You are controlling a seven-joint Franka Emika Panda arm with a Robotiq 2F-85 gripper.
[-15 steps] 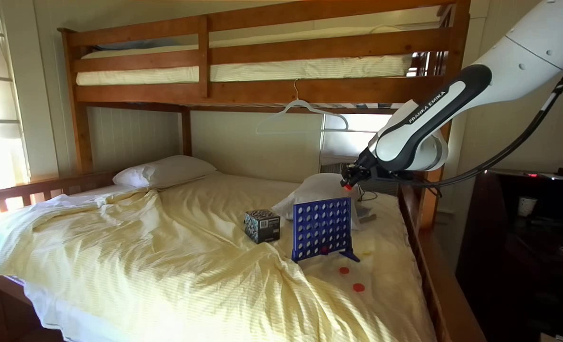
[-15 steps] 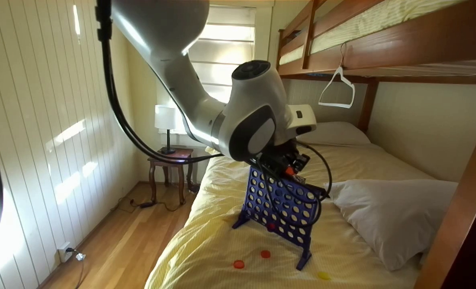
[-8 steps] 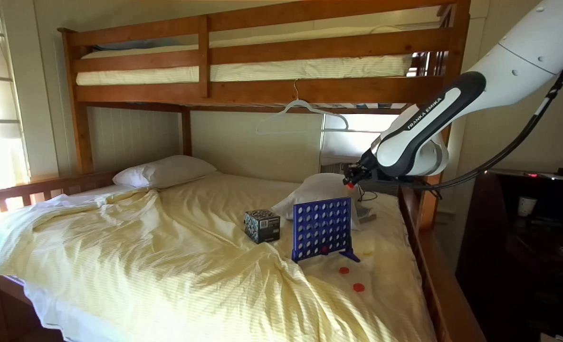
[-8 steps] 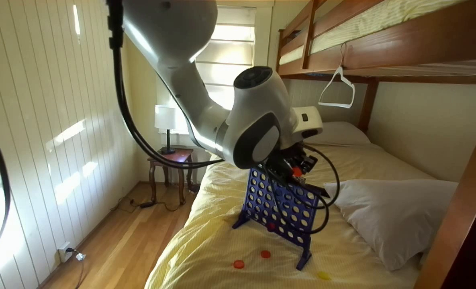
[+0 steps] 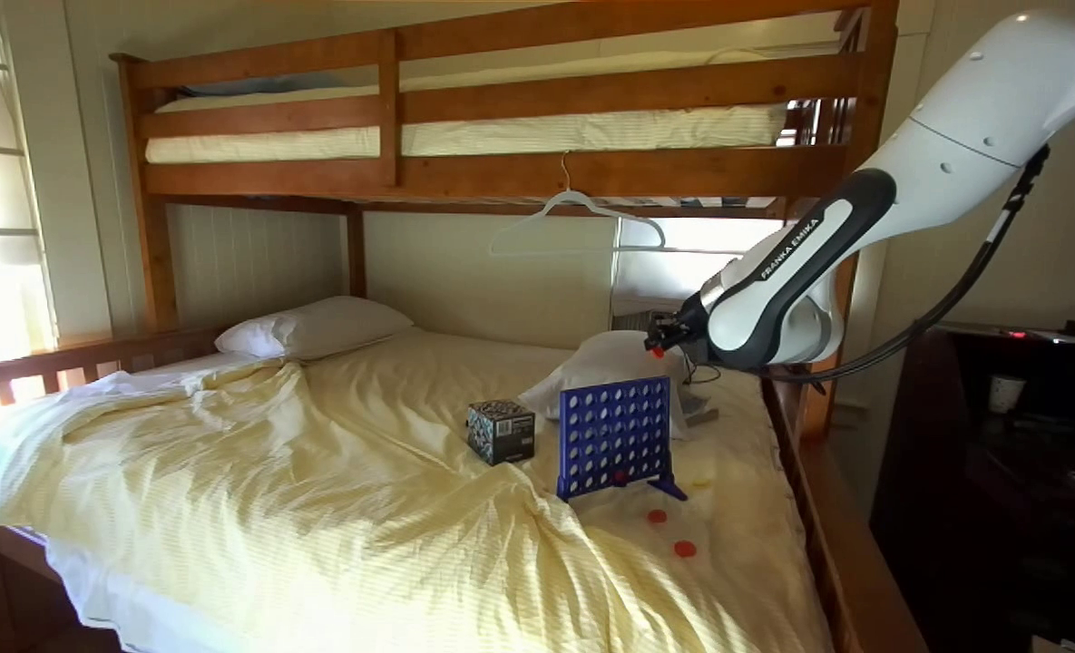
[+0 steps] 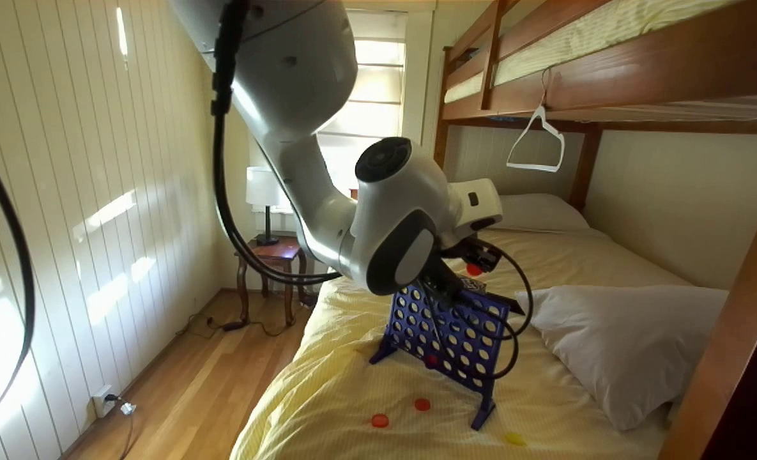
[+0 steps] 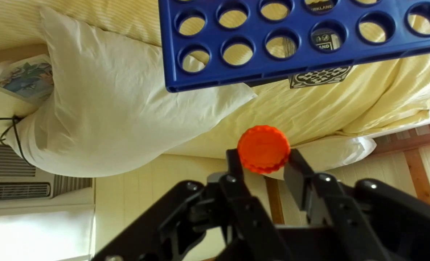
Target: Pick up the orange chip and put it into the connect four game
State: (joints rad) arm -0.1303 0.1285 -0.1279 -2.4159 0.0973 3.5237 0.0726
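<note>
Pinches the orange chip (image 7: 263, 148) in the gripper (image 7: 264, 156). Holds it above the connect four game (image 7: 304, 45), apart from its top edge and nearer one end, seemingly parallel to its face (cannot tell whether squarely over it). Probably must align, then lower.

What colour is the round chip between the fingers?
The round, scalloped chip is orange-red, clearest in the wrist view.

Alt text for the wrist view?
A black gripper holds an orange chip, apart from the blue game grid across the picture's top. Behind the grid lie a patterned box, a white pillow and yellow bedding.
</note>
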